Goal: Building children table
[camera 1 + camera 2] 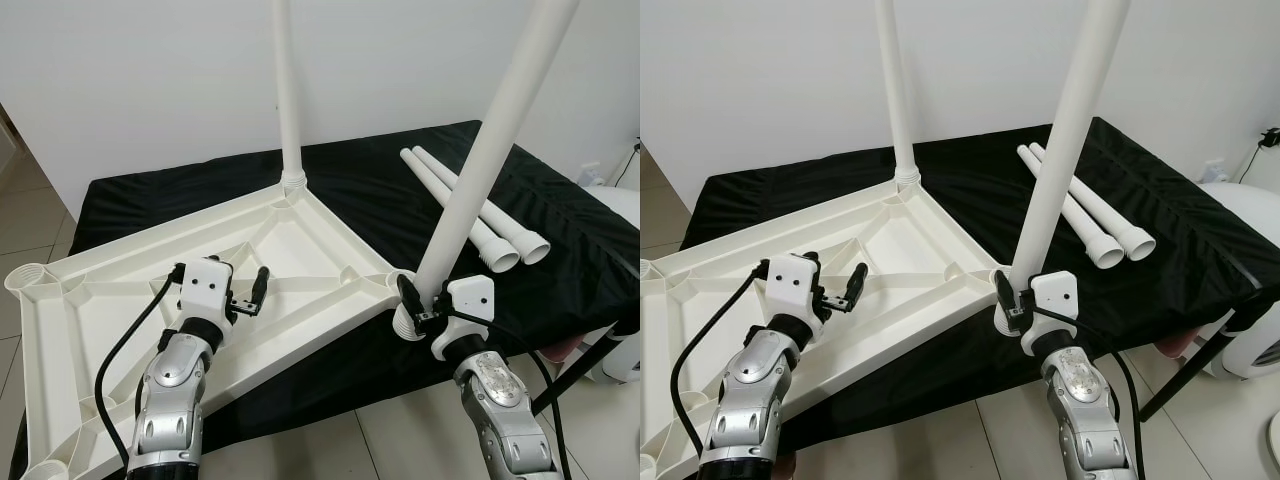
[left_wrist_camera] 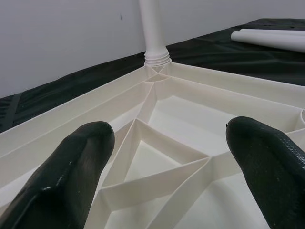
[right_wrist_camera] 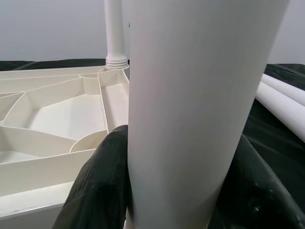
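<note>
Right pincer (image 1: 422, 305) clamped on near-corner leg (image 1: 480, 160) at its socket, leg tilted – not seated yet. Left pincer (image 1: 248, 297) fingers apart over upturned tabletop (image 1: 300, 250) on black-covered desk (image 1: 380, 190). Far leg (image 1: 288, 90) upright in place; two spare legs (image 1: 480, 215) lie beside – roughly halfway
</note>
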Available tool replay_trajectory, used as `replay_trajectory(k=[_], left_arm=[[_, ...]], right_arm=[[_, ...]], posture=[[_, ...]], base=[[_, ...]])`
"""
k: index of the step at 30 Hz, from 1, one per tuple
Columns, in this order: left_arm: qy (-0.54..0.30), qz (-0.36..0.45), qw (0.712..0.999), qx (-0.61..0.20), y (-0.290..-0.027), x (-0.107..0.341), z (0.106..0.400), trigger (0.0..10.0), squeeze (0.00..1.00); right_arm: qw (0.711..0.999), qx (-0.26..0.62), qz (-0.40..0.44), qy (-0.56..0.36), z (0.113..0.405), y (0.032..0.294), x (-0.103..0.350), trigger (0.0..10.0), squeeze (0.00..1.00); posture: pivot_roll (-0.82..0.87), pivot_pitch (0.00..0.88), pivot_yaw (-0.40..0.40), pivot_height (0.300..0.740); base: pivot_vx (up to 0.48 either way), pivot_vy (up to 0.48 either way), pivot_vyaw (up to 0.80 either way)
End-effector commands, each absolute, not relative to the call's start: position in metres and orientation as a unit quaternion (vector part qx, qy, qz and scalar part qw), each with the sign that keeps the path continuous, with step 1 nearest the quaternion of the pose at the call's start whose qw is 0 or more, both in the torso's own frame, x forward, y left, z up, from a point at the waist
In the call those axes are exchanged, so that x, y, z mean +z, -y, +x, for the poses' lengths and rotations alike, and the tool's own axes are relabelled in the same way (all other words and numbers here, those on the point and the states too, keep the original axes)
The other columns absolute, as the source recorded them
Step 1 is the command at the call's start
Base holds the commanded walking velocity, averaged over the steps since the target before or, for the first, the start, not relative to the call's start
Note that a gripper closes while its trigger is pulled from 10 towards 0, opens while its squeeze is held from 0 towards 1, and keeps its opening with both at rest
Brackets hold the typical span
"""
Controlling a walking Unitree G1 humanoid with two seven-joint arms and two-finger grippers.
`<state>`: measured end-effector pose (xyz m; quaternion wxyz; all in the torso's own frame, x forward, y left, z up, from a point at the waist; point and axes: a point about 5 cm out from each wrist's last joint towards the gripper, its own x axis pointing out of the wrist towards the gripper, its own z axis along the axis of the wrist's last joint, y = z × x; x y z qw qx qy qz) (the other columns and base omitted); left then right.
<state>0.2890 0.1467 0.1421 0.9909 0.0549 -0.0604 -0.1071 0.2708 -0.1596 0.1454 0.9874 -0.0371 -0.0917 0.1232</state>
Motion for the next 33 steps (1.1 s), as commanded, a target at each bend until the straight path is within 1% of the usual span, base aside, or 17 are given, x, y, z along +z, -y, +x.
replay_trajectory(k=[1, 16, 21, 23, 30, 33], left_arm=[[0.060, 0.022, 0.998, -0.029, -0.143, 0.141, 0.287, 10.0, 0.00], [0.060, 0.025, 0.997, -0.032, -0.141, 0.138, 0.284, 10.0, 0.00], [0.072, 0.021, 0.997, -0.035, -0.138, 0.146, 0.285, 10.0, 0.00], [0.083, 0.016, 0.996, -0.042, -0.134, 0.153, 0.286, 10.0, 0.00], [0.092, 0.010, 0.995, -0.045, -0.131, 0.159, 0.287, 10.0, 0.00], [0.109, 0.006, 0.992, -0.061, -0.124, 0.169, 0.288, 10.0, 0.00]], right_arm=[[0.986, 0.129, -0.039, 0.097, 0.272, 0.157, 0.147, 10.0, 0.00], [0.986, 0.129, -0.042, 0.100, 0.273, 0.159, 0.149, 10.0, 0.00], [0.983, 0.137, -0.041, 0.118, 0.274, 0.155, 0.161, 10.0, 0.00], [0.980, 0.139, -0.040, 0.135, 0.276, 0.154, 0.173, 10.0, 0.00], [0.979, 0.139, -0.039, 0.147, 0.277, 0.154, 0.181, 10.0, 0.00], [0.976, 0.143, -0.037, 0.160, 0.277, 0.151, 0.190, 10.0, 0.00]], posture=[[-0.09, 0.000, 0.037, 0.740], [-0.09, 0.000, 0.036, 0.740], [-0.09, 0.006, 0.033, 0.740], [-0.09, 0.008, 0.035, 0.740], [-0.09, 0.010, 0.036, 0.740], [-0.09, 0.016, 0.036, 0.740]], base=[[0.000, 0.000, 0.00], [0.000, 0.000, 0.00], [0.000, 0.000, 0.00], [0.000, 0.000, 0.00], [0.000, 0.000, 0.00], [0.000, 0.000, 0.00]])
